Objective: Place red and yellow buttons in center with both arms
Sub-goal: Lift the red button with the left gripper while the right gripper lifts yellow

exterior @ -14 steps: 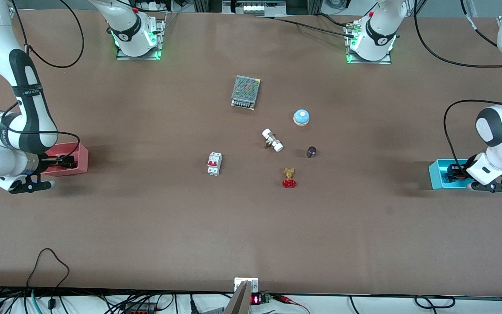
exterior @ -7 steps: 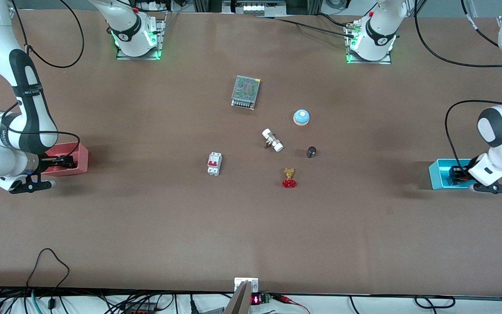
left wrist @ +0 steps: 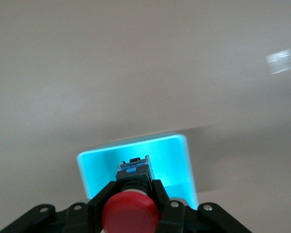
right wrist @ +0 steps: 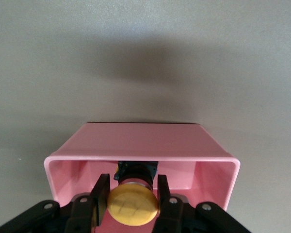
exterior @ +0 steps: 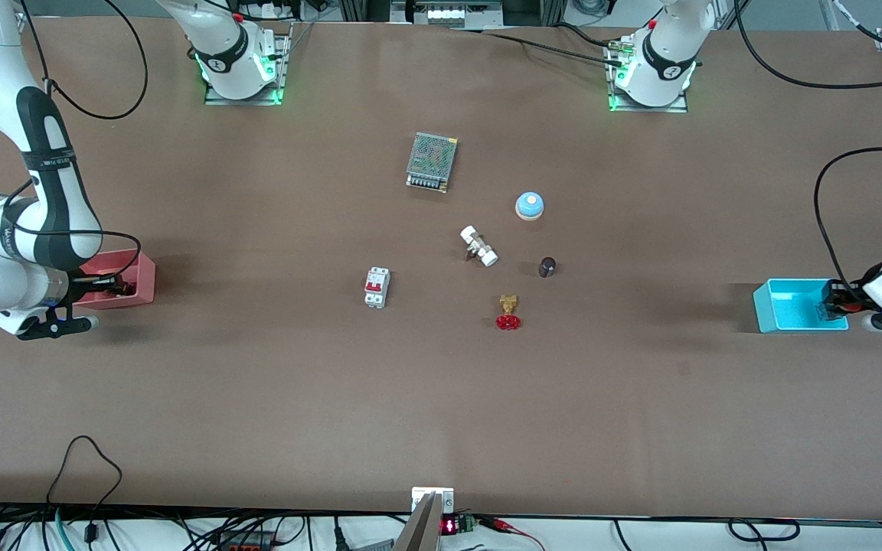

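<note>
You see the left gripper point(left wrist: 131, 204) clamped on the red button point(left wrist: 130, 215), held in the air over the blue bin point(left wrist: 182, 160) at the left arm's end of the table. The button's long axis runs from the red cap near the wrist camera out to its black body, which points away toward the bin. In the front view the button is only a red speck point(exterior: 854, 308) at the gripper point(exterior: 839, 304).

The right gripper point(right wrist: 132, 194) reaches into the pink bin point(right wrist: 140, 141), its fingers point(right wrist: 101, 191) closing around the yellow button point(right wrist: 133, 205). Its cap faces the wrist camera and its black body points toward the bin's wall. You cannot tell whether it rests on the bin floor. In the front view the gripper point(exterior: 108, 285) hides it.
</note>
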`<state>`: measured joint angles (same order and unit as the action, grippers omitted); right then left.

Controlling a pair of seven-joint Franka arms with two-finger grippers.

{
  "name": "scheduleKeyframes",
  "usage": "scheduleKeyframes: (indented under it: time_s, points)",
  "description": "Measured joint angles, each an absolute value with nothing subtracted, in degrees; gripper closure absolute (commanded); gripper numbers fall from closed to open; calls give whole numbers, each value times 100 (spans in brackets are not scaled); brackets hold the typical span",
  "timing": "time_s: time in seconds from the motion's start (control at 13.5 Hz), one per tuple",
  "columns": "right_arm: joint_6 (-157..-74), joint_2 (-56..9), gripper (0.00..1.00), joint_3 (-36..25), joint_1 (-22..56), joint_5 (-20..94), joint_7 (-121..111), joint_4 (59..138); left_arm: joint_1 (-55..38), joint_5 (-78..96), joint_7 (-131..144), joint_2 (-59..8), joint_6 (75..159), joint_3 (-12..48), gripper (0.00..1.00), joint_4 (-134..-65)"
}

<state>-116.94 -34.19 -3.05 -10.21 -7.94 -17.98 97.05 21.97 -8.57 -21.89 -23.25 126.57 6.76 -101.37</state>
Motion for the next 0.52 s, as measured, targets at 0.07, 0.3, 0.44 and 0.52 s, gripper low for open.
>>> scheduleKeyframes:
  time_s: [0.07, 0.3, 0.44, 0.52]
  points:
    - [-11694, -3420, 65, -305, -1021, -794, -1800, 9706, 2178, -857, -2157, -2285, 12503, 839, 72, -10106]
    - [-11687, -3422, 76, -305, -1021, -795, -1802, 9706, 2164, -856, -1986, -2259, 12036, 1376, 72, -10100]
    - [-11651, -3422, 80, -305, -1021, -795, -1845, 9706, 2148, -856, -1699, -2285, 11879, 1795, 72, -10117]
    - [-11617, -3421, 82, -304, -1021, -795, -1888, 9706, 2131, -856, -1489, -2316, 11845, 2000, 72, -10140]
